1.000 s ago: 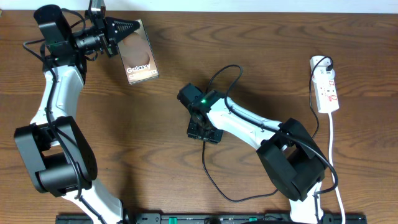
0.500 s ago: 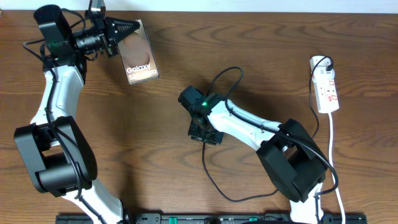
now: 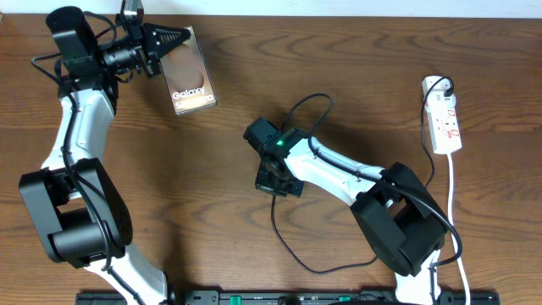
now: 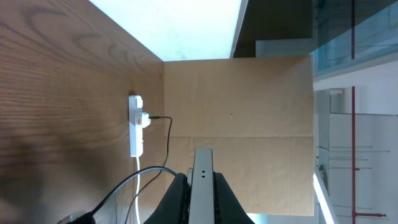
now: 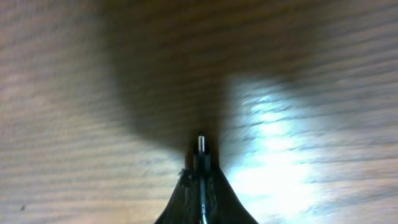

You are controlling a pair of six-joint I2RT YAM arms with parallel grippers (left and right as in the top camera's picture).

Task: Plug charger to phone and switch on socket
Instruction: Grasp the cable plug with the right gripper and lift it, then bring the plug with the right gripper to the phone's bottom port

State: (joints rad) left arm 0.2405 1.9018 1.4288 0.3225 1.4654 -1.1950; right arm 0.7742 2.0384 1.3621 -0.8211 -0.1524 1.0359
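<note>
two hands closed: my right hand [image 3: 275, 180] pinches the charger [image 5: 200, 143] tip; my left hand [image 3: 168, 38] grips the phone [image 3: 191, 78], well apart up-left, lower end facing the plug.

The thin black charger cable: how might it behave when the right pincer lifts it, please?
Probably floppy: the thin black charger cable lies in loose curves on the wooden table, so it should sag and trail. Likely light, being so thin. Its small plug tip, pinched in the right pincer, might pivot.
</note>
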